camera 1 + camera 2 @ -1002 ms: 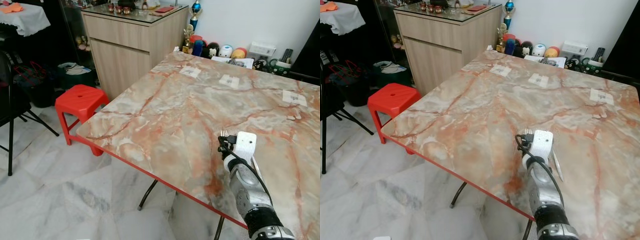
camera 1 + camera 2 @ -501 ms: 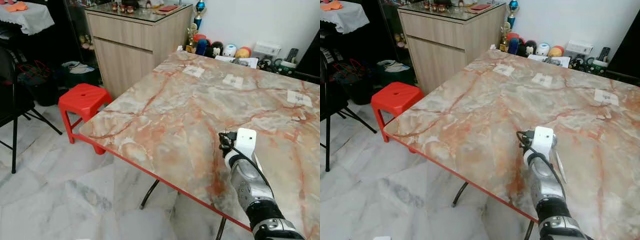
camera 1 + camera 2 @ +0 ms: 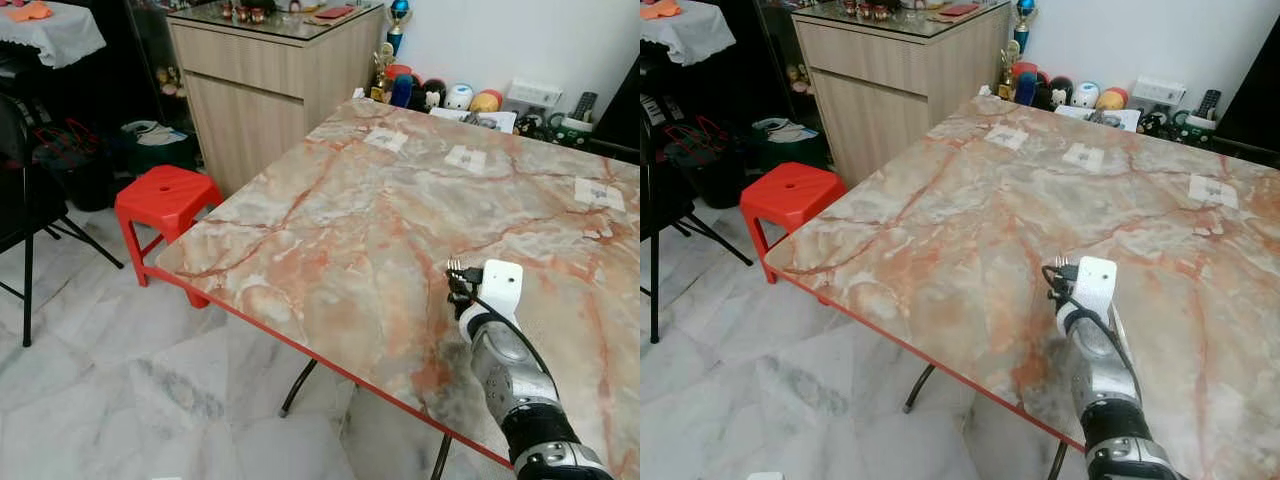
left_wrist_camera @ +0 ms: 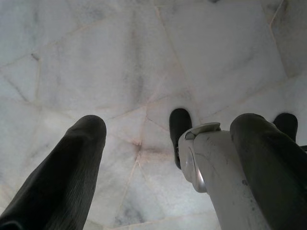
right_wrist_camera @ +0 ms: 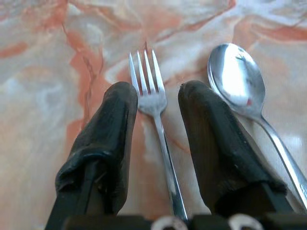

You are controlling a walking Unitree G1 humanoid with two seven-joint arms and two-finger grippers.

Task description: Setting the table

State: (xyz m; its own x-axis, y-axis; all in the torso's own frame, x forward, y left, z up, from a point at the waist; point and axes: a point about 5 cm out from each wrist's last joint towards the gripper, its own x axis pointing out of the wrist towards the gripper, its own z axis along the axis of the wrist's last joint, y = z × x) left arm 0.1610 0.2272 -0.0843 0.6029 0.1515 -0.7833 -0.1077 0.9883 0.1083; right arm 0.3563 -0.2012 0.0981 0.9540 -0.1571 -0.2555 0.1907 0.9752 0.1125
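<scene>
Cutlery lay on the marble table [image 3: 340,230] near its front edge — a fork [image 5: 154,115] and, just beside it, a spoon [image 5: 238,84], both flat on the top. The right gripper [image 5: 158,103] hung low over the fork, its two black fingers [image 5: 112,129] parted narrowly to either side of the handle, tines showing past the tips — whether they touched the metal could not be told. The left gripper [image 4: 168,143] hung idle, spread wide above the pale floor [image 4: 96,57].
</scene>
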